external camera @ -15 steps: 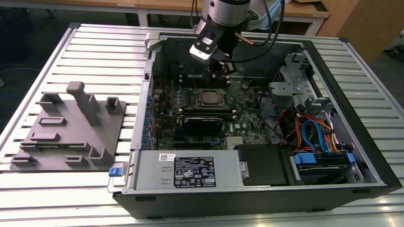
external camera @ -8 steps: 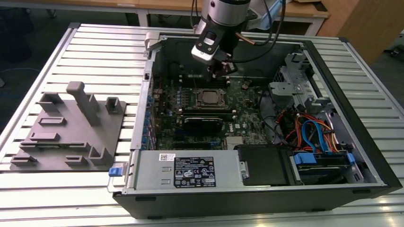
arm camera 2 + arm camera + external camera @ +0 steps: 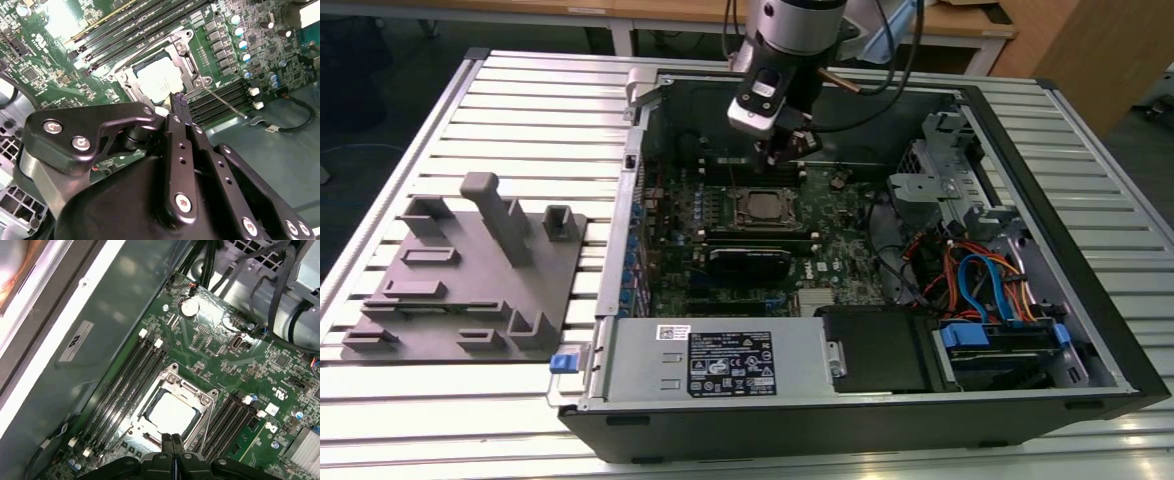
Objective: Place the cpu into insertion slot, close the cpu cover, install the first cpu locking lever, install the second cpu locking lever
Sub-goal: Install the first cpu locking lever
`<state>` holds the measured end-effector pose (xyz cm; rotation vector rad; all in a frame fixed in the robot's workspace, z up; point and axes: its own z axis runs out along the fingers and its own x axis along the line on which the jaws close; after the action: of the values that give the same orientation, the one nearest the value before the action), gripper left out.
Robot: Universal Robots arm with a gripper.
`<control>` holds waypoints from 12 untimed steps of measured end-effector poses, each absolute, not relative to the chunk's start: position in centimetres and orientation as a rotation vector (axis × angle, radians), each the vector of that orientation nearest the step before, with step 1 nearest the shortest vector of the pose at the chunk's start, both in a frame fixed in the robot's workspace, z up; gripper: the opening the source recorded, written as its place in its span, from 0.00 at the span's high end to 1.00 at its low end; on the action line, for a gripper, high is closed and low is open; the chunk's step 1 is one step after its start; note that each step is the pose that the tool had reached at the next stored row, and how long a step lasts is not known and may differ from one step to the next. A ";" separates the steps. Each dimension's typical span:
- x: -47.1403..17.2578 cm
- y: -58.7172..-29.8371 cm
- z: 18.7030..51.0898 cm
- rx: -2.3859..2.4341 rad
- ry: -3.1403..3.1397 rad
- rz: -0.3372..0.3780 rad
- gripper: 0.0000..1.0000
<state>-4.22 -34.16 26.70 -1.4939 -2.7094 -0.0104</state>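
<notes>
First, exterior view: noting an open computer case (image 3: 854,430) lying on the slatted table (image 3: 520,110), with the end effector (image 3: 786,150) low inside it, just above the insertion slot (image 3: 767,207) on the green motherboard (image 3: 674,260). Noting also a grey fixture tray (image 3: 454,290) well apart, toward the exterior view's left. Next, second wrist view: finding the cpu (image 3: 160,82) seated flat in the insertion slot, the cpu cover (image 3: 191,64) apparently folded down around it, and a thin locking lever (image 3: 225,102) standing out loose from the socket's corner. Fingertips (image 3: 179,100) pressed together, gripping nothing, poised just beside the socket edge. Lastly, first wrist view: same reading, with the closed end effector (image 3: 173,439) close over the near edge of the cover. Judging the placing and covering done and the first-lever step in hand. Reckoning that step calls for the closed tip set on the thin rod, pressed down and tucked under its hook, without scraping the board.
</notes>
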 end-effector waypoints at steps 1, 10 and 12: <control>-4.3 -34.2 26.7 -1.494 -2.709 -0.010 0.89; -4.7 -34.2 26.7 -1.500 -2.721 -0.025 0.89; -4.7 -34.2 26.7 -1.500 -2.722 -0.027 0.89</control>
<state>-4.72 -34.17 26.68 -1.4998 -2.7217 -0.0268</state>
